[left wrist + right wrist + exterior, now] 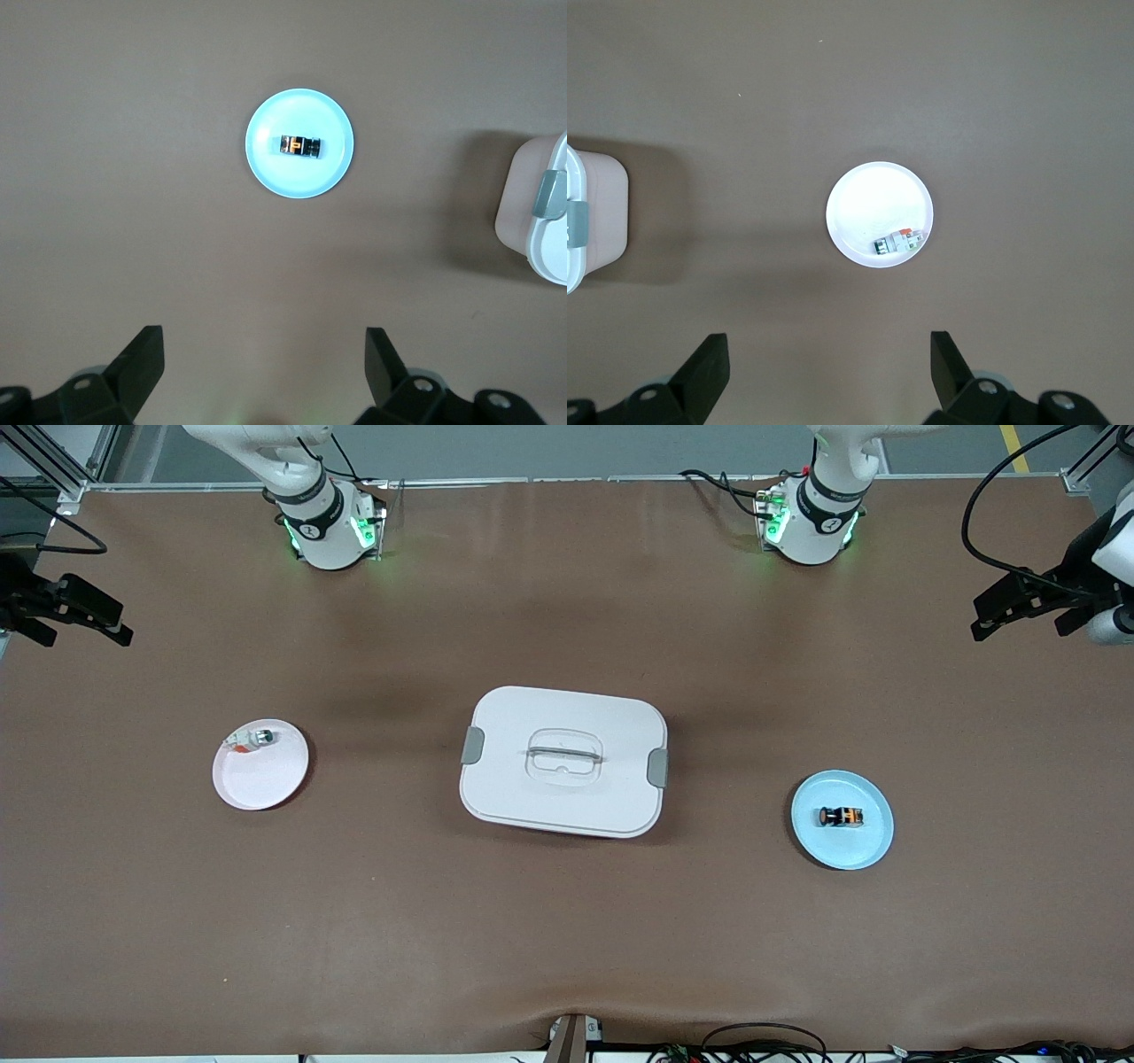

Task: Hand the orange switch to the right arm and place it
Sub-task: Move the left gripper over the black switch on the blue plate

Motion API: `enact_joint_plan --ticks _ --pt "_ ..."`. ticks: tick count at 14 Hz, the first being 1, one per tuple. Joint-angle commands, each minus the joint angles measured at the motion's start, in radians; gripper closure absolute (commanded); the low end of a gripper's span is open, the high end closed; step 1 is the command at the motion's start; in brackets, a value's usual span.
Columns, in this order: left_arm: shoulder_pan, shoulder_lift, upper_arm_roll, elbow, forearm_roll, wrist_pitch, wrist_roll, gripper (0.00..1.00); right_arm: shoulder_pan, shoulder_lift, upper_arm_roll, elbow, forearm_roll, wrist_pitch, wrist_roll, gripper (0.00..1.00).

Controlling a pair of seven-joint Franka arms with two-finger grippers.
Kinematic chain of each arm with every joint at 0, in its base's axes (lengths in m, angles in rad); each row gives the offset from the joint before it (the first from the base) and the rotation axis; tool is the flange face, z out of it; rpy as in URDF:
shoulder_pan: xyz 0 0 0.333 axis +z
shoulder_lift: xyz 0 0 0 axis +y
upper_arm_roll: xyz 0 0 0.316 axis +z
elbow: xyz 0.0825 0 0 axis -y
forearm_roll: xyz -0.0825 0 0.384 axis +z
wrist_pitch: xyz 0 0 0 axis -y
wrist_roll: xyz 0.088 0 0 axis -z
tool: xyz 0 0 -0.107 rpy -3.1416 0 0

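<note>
The orange switch [841, 816] is a tiny black block with orange marks, lying on its side on a light blue plate [873, 843] toward the left arm's end of the table. It also shows in the left wrist view [299, 145], on the plate [301, 184]. My left gripper [988, 615] hangs open and empty high over the table's left-arm end, well apart from the switch; its open jaws show in its wrist view [266, 354]. My right gripper [111, 622] hangs open and empty high over the right-arm end [830, 354].
A white lidded box [532, 797] with grey clips stands mid-table, its edge in both wrist views [532, 212] [598, 212]. A white plate [266, 784] [868, 199] toward the right arm's end holds a small silver-and-white part [252, 739] [899, 242]. Brown table surface surrounds them.
</note>
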Motion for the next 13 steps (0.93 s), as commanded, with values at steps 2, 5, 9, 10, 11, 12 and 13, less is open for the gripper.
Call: enact_joint_plan --ticks 2,5,9,10,11,12,13 --pt "-0.003 0.004 0.0 0.01 0.019 -0.015 0.002 0.0 -0.006 -0.022 0.002 -0.019 -0.003 0.004 0.009 0.0" --pt "-0.002 0.032 0.002 0.01 0.019 -0.013 0.004 0.0 -0.006 -0.022 0.002 -0.019 -0.004 0.004 0.009 0.0" --pt "0.003 0.12 0.002 0.022 0.019 0.028 0.007 0.0 -0.006 -0.021 0.002 -0.019 -0.004 0.004 0.009 0.0" --pt "-0.002 0.14 0.002 0.004 0.017 0.06 0.005 0.0 -0.006 -0.022 0.002 -0.019 -0.004 0.005 0.009 0.0" --pt "-0.002 0.151 0.002 -0.025 0.019 0.103 0.005 0.0 -0.006 -0.022 0.002 -0.019 -0.004 0.005 0.009 0.0" --pt "0.004 0.167 0.002 -0.054 0.019 0.15 0.005 0.0 -0.006 -0.021 0.002 -0.019 -0.004 0.005 0.009 0.0" --pt "0.009 0.18 0.0 -0.079 0.019 0.189 0.007 0.0 -0.006 -0.021 0.002 -0.019 -0.004 0.005 0.009 0.0"
